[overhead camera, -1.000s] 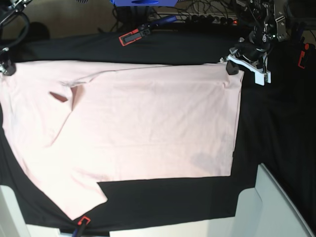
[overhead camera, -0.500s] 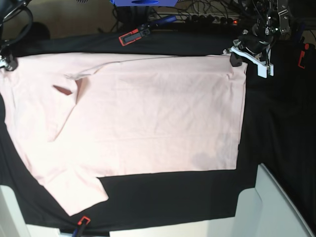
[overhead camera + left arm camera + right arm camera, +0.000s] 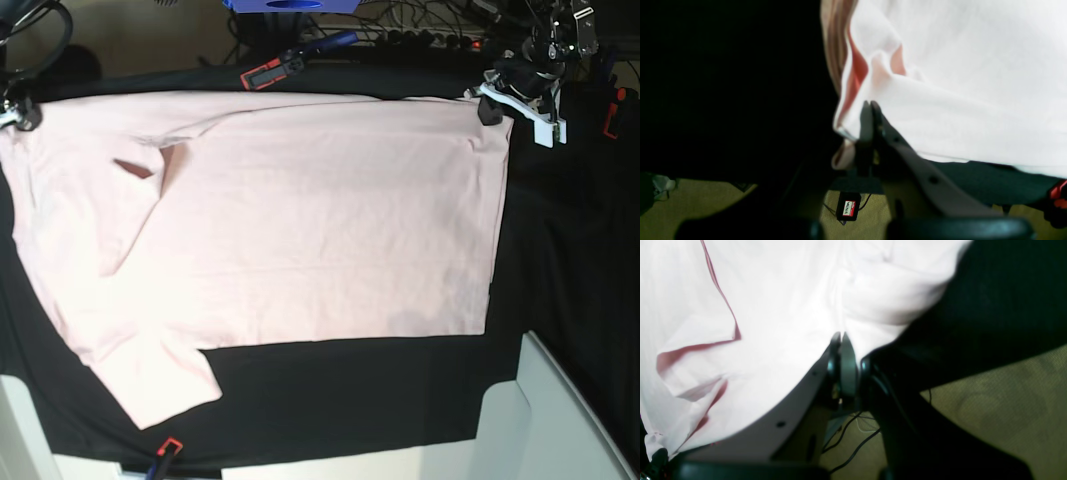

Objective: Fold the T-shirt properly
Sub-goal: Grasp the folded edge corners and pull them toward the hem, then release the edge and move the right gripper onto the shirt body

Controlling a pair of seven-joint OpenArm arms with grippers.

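Black cloth [image 3: 560, 260] covers the table, with a tangle of cables [image 3: 420, 35] and a red-and-black clamp [image 3: 266, 73] along its far edge at twelve o'clock, and a white panel [image 3: 560, 420] cut off by the frame at five o'clock.

Much of both arms lies outside the base view: only the end of the right gripper [image 3: 22, 113] shows at ten o'clock, and the left arm's upper links are cropped at one o'clock. Both wrist views are blurred and overexposed, so the cloth's weave is hard to read there.

The left gripper [image 3: 487, 103] reaches down at the T-shirt's [image 3: 300, 220] far corner at one o'clock; in its wrist view the dark fingers [image 3: 867, 116] are pressed together, pinching a fold of the hem. The right gripper, seen in its wrist view, has its fingers [image 3: 841, 346] likewise clamped on a fold of the fabric.

Spread flat across the table's middle, the T-shirt is pale pink, plain and softly creased, roughly rectangular, with one sleeve angling toward seven o'clock and a small darker pink fold opening near ten o'clock.
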